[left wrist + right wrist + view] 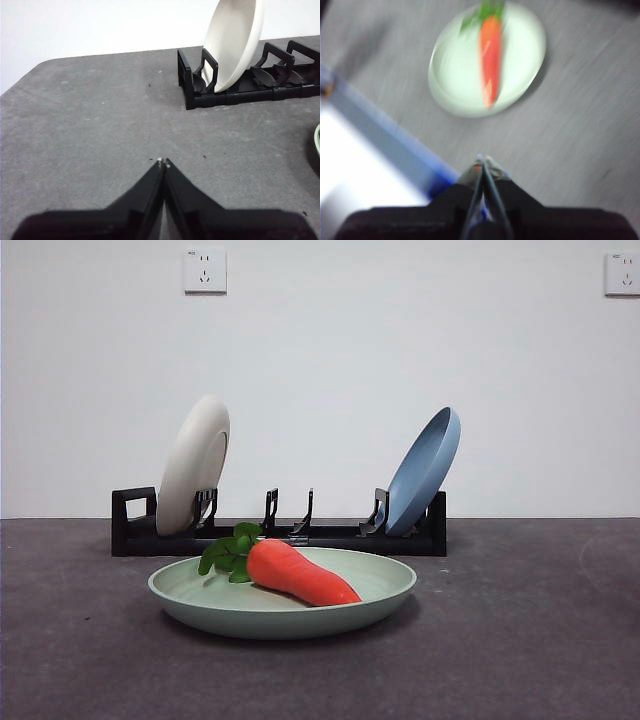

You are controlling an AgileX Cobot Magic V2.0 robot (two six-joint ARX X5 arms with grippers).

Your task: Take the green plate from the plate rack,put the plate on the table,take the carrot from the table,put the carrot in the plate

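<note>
The smooth orange toy carrot (pixel 300 574) lies inside the matte pale green round plate (pixel 380 592) on the grey tabletop (pixel 520 640). Both grippers' jaws are closed, empty. The task seems finished; only parking remains.

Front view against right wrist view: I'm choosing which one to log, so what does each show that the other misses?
Only the front view shows the plate rack with the cream-white plate and the blue plate leaning in it. Only the right wrist view, which is blurred, shows the right hand, shut and empty. Both show the carrot lying in the green plate on the table.
</note>
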